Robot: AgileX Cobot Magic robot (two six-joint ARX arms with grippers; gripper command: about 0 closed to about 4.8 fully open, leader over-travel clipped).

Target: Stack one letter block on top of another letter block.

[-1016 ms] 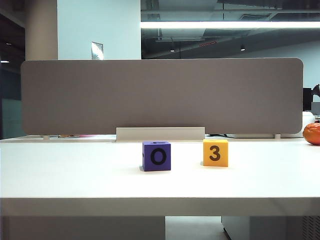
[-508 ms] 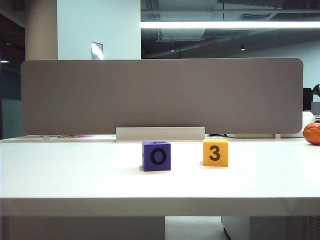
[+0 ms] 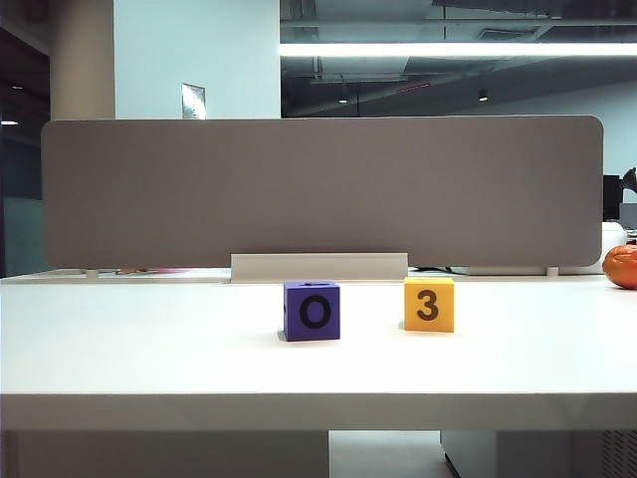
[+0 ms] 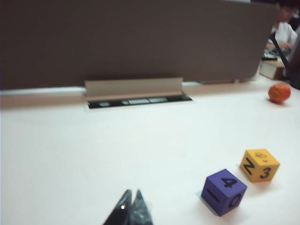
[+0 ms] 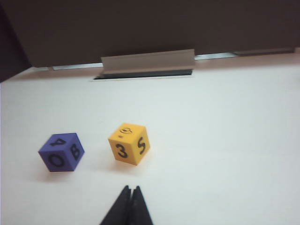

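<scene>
Left gripper: fingertips pressed together, empty, above the white table. Right gripper: likewise closed and empty. Neither appears in the exterior view. Purple block sits centre frame, yellow block near its right, apart. Left wrist view and exterior view show an orange ball.

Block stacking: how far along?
Done: nothing. The purple block and yellow block sit apart on the table, unstacked. In hand: nothing. The left gripper and right gripper are shut and empty, short of the blocks. Left: grasp one, lift it, set it on the other.
</scene>
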